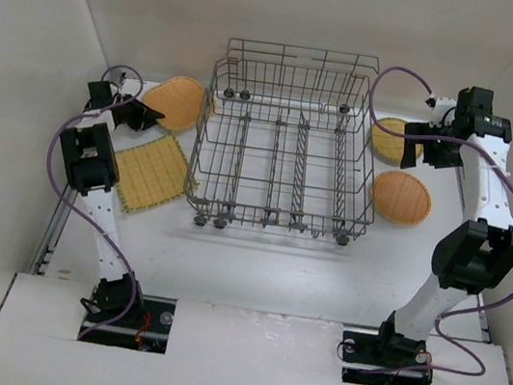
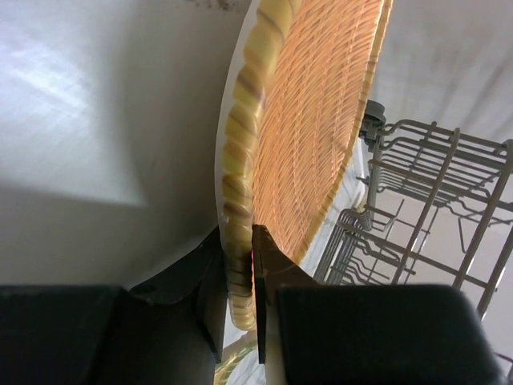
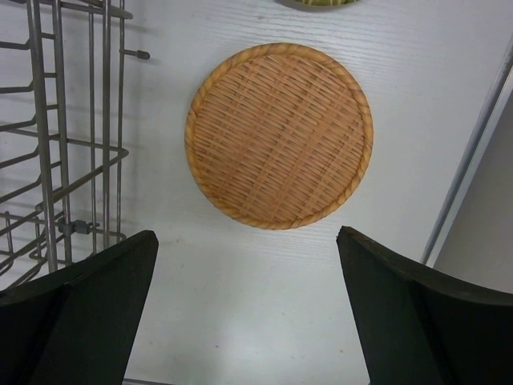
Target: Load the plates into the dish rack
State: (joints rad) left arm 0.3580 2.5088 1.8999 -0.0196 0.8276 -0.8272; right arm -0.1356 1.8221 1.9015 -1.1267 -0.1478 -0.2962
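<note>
My left gripper is shut on the rim of an orange round plate, left of the dish rack. In the left wrist view the plate lies nearly flat, pinched at its braided rim by the gripper, with the rack's wires to its right. A square yellow plate lies flat beside the rack's left side. Right of the rack lie a yellow-tan round plate and an orange round plate. My right gripper is open and empty, high above that orange plate.
The grey wire rack holds no plates; its taller back faces the far wall. White walls close the table on the left, right and back. The right table edge runs close beside the orange plate. The rack's side shows left in the right wrist view.
</note>
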